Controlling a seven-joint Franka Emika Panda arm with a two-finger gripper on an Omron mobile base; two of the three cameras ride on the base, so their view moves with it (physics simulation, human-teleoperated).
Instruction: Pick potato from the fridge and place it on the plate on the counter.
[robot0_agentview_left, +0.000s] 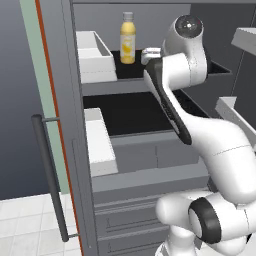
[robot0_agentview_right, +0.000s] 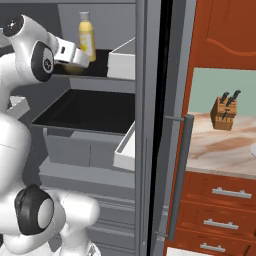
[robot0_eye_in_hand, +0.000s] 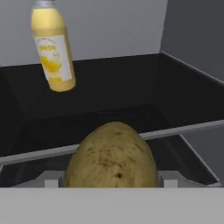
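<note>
Olive-brown and dull-skinned, the potato (robot0_eye_in_hand: 111, 155) sits right up against the hand camera, at six o'clock in that view, bulging above the grey band so that its lower half is cut off. From where I stand it looks pulled close to the hand, over the front lip of the upper dark shelf (robot0_eye_in_hand: 131, 92) of the fridge (robot0_agentview_left: 70, 125). The fingers themselves are hidden behind it, so I cannot tell whether they are pinching it or only flanking it.

Going left to right in the left base view: the long dark door handle (robot0_agentview_left: 50, 175), then a white bin (robot0_agentview_left: 95, 57), then the yellow bottle (robot0_agentview_left: 128, 39) standing upright at the back of the shelf, then the gripper (robot0_agentview_left: 150, 54) reaching in beside it. In the hand view the bottle is at eleven o'clock from the potato and well apart from it.

I judge the potato firm, fairly light and not fragile. Its rounded, tapering sides could let it squirt out of a shallow pinch, so the widest middle, gripped squarely across, seems the best hold.

Far right in the right base view, the marbled desk (robot0_agentview_right: 220, 145) carries a knife block (robot0_agentview_right: 223, 112).
</note>
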